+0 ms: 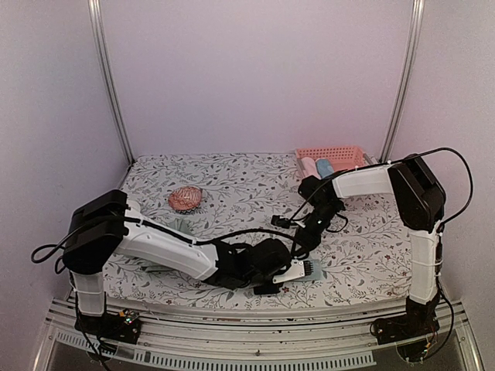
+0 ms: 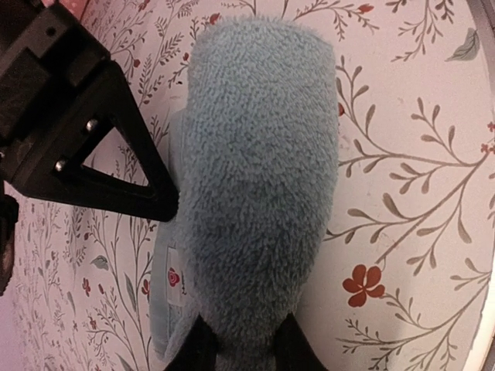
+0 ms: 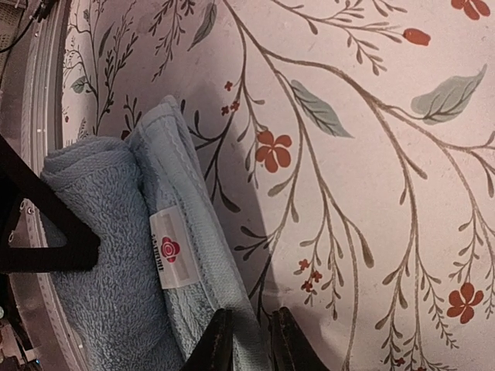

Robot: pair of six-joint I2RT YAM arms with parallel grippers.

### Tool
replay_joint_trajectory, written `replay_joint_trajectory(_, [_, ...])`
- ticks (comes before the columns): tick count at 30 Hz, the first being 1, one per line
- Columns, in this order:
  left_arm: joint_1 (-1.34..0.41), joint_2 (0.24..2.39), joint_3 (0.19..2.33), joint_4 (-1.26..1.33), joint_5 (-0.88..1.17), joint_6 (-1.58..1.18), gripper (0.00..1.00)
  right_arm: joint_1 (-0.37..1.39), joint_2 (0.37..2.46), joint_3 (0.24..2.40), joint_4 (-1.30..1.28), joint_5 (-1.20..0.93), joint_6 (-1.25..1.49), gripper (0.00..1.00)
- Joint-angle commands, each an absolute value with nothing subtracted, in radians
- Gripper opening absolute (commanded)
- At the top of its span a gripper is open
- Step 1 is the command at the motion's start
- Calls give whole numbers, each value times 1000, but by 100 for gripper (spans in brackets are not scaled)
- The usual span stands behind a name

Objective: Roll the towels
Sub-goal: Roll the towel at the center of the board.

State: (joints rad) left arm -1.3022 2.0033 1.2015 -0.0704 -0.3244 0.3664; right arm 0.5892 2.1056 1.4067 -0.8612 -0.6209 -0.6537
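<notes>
We are working at the near right part of the flowered surface (image 1: 232, 178), where the light blue towel (image 2: 255, 193) is lying mostly rolled into a thick tube. A flat tail of cloth is trailing out along one side of it. Our left gripper (image 2: 247, 349) is clamping the near end of the roll, with one fingertip pressing on each side of the fluffy bundle. Our right gripper (image 3: 249, 344) is sitting at the opposite side. Its fingertips are drawn close together and are pinching the hem of the flat tail, just beside the small white label (image 3: 168, 251) with a red flower mark. The two grippers are meeting at the towel, near each other. The pale green towel (image 1: 184, 226) is lying farther left, partly under the left arm. The pink basket (image 1: 340, 153) is sitting at the far right corner, well apart, holding rolled cloths.
</notes>
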Motion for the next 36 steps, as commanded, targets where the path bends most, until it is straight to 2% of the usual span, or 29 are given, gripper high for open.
replay_joint_trajectory(1, [-1294, 2043, 1228, -202, -260, 298, 17, 581, 2114, 1408, -861, -596, -647, 21])
replay_joint_trajectory(6, [-1269, 2063, 1248, -262, -183, 239, 16, 509, 1964, 1451, -912, -702, -648, 29])
replay_joint_trajectory(10, [-1237, 2077, 1287, -331, -69, 203, 16, 473, 1802, 1417, -875, -689, -617, 35])
replay_joint_trajectory(17, [-1143, 2164, 1414, -483, 193, 109, 15, 459, 1557, 1278, -806, -612, -600, 36])
replay_joint_trajectory(25, [-1014, 2255, 1491, -552, 502, -31, 14, 481, 1331, 1114, -834, -615, -801, 38])
replay_joint_trajectory(31, [-963, 2292, 1515, -557, 653, -75, 12, 657, 1318, 921, -707, -371, -821, 44])
replay_joint_trajectory(36, [-929, 2321, 1533, -569, 738, -93, 12, 767, 1363, 874, -541, -189, -803, 49])
